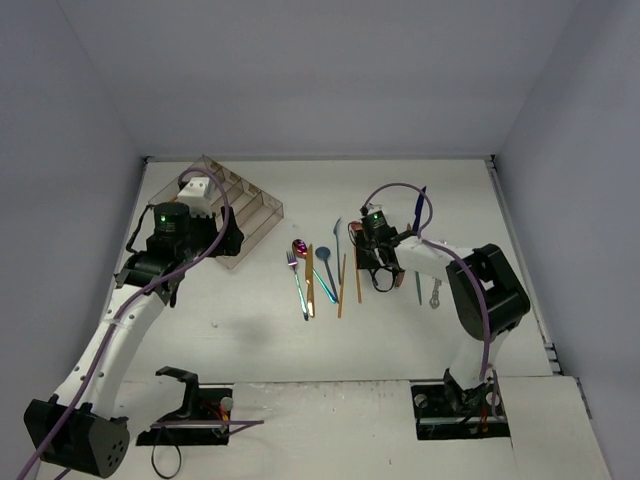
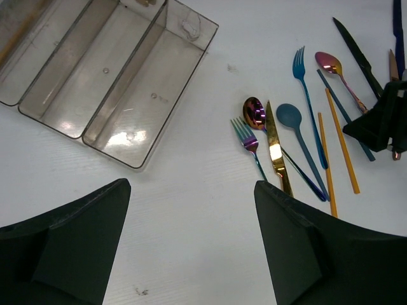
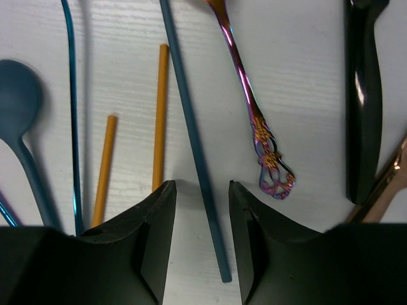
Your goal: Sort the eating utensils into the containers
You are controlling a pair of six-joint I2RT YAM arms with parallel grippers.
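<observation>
Teal chopstick (image 3: 191,127) cut off, black knife (image 3: 364,95) cropped

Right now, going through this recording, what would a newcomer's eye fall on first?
A fan of colourful utensils at the middle of the table, with a gold knife and an iridescent spoon gleaming among them. The right claw hangs open astride a teal chopstick, not yet touching it. At far left sits the clear divided tray, the left claw open near it.
</observation>
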